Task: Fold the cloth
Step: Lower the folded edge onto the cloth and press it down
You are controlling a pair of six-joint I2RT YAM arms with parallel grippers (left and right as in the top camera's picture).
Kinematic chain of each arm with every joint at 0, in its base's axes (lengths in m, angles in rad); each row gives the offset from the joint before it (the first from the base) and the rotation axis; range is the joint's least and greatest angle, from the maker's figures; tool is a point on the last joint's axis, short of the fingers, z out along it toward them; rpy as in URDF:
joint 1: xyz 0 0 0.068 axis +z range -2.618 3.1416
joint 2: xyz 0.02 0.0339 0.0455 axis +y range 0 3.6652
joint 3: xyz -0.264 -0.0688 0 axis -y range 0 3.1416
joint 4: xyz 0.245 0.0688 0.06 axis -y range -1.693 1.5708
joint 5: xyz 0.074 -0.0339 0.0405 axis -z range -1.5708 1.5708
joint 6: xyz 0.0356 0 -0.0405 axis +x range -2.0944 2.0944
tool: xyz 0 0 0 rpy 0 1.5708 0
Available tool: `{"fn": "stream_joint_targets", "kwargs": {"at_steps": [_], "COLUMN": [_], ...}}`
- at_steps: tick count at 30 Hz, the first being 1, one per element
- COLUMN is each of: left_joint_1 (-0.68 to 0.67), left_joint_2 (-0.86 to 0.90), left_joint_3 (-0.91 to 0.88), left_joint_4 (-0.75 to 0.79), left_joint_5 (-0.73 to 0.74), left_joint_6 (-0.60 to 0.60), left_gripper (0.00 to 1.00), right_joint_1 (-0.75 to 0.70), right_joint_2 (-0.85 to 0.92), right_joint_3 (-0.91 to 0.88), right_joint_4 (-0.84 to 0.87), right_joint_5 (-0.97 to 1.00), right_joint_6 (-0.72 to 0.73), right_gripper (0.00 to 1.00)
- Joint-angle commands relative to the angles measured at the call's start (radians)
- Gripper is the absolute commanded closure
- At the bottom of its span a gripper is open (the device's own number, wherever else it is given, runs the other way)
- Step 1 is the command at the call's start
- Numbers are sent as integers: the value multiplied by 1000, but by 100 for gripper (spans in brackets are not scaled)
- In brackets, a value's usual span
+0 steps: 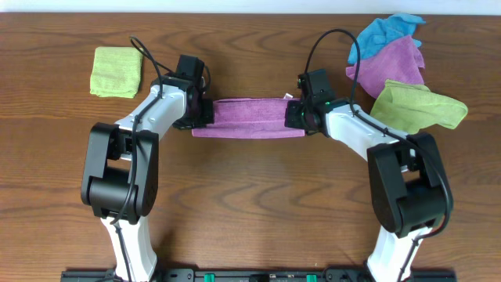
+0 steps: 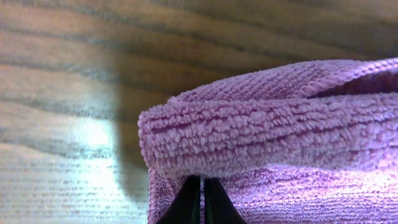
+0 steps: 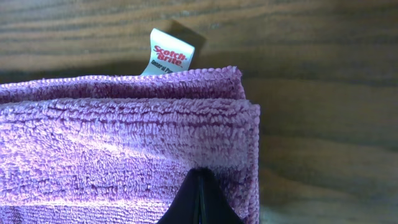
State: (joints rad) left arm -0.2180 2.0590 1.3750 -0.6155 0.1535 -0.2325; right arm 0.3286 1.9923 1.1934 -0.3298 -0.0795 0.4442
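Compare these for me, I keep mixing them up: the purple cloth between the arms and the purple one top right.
The cloth between the arms lies folded in a flat strip; the top-right cloth is crumpled in a heap. The left fingers and right fingers pinch the strip's ends; nothing grips the heap. A white tag shows on the strip, none on the heap. Both are purple.

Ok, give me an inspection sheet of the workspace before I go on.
Surface: wooden table, no spills seen.
Job's things: lilac cloth folded into a strip, held between the arms; white tag at its right end.
Clutter: folded lime-green cloth far left; blue cloth, purple cloth, crumpled lime-green cloth heaped far right.
Pincers: left pincer, right pincer each shut on a cloth end.
Cables: black cables loop above both arms.
Surroundings: nothing seen.
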Motion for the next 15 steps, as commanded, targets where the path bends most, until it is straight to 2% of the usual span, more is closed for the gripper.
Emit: {"fn": "stream_joint_targets", "kwargs": {"at_steps": [1, 9, 15], "left_joint_1": [0, 0, 0], "left_joint_2": [47, 47, 47], "left_joint_3": [-47, -47, -47], "left_joint_4": [-48, -72, -116], "left_joint_5": [-22, -22, -10], "left_joint_6": [-12, -11, -19], "left_gripper": [94, 94, 94], "right_joint_1": [25, 39, 36], "right_joint_2": [21, -3, -116], "right_joint_3": [-23, -23, -23], "right_joint_4": [-53, -147, -188], "right_joint_5": [-4, -3, 5], "right_joint_6": [15, 41, 35], "right_gripper": [99, 99, 99]}}
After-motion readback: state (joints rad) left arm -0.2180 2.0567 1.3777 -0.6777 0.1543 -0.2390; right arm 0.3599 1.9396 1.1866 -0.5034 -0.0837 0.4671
